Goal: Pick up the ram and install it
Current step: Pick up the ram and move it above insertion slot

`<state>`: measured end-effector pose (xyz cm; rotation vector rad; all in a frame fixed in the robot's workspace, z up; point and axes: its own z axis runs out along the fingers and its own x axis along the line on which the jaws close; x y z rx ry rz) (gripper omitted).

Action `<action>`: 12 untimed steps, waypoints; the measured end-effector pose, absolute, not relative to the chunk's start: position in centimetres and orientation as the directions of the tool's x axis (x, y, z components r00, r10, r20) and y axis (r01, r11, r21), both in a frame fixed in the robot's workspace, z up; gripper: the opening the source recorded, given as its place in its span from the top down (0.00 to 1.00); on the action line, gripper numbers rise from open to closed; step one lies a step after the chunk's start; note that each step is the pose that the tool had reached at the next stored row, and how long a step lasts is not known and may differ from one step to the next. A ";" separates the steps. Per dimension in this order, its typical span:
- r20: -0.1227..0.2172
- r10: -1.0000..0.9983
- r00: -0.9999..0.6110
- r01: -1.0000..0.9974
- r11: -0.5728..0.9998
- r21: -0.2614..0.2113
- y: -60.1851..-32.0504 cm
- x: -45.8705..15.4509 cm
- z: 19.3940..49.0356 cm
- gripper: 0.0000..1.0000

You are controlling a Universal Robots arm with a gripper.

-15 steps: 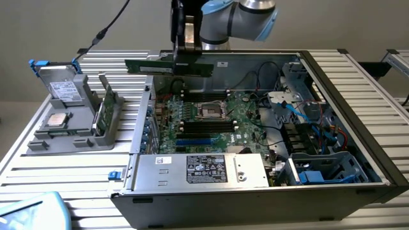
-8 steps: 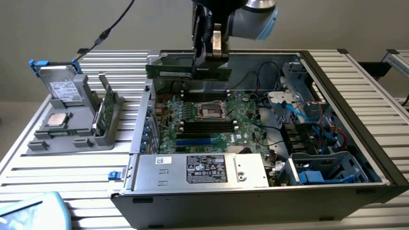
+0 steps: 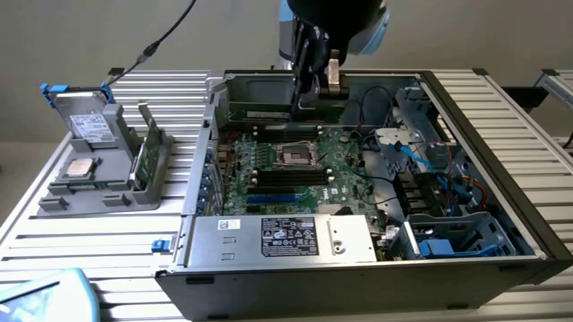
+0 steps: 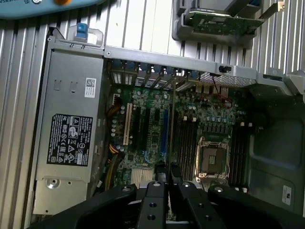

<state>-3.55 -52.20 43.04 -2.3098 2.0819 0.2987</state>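
Ram [image 4: 171, 125] edge-on in grip of tool [image 4: 169, 175], above motherboard [image 4: 209, 119]

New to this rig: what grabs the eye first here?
The open computer case sits mid-table with its green motherboard exposed. The dark gripper hangs over the board's far end, as the exterior view sees it. On the exterior view's left, a grey tray holds a green expansion card standing on edge, beside a silver drive box with blue tabs.
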 end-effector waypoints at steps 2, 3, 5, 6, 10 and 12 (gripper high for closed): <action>-0.153 -0.983 0.097 -0.987 -0.115 0.114 -52.0 -3.3 42.8 0.86; -0.153 -0.983 0.098 -0.987 -0.116 0.113 -51.9 -3.1 42.7 0.86; -0.153 -0.983 0.099 -0.987 -0.116 0.110 -51.7 -2.7 42.6 0.86; -0.153 -0.983 0.099 -0.987 -0.116 0.109 -51.6 -2.5 42.5 0.86; -0.153 -0.983 0.099 -0.987 -0.116 0.108 -50.7 -1.2 42.0 0.86; -0.152 -0.983 0.099 -0.987 -0.116 0.108 -50.0 -0.7 41.7 0.86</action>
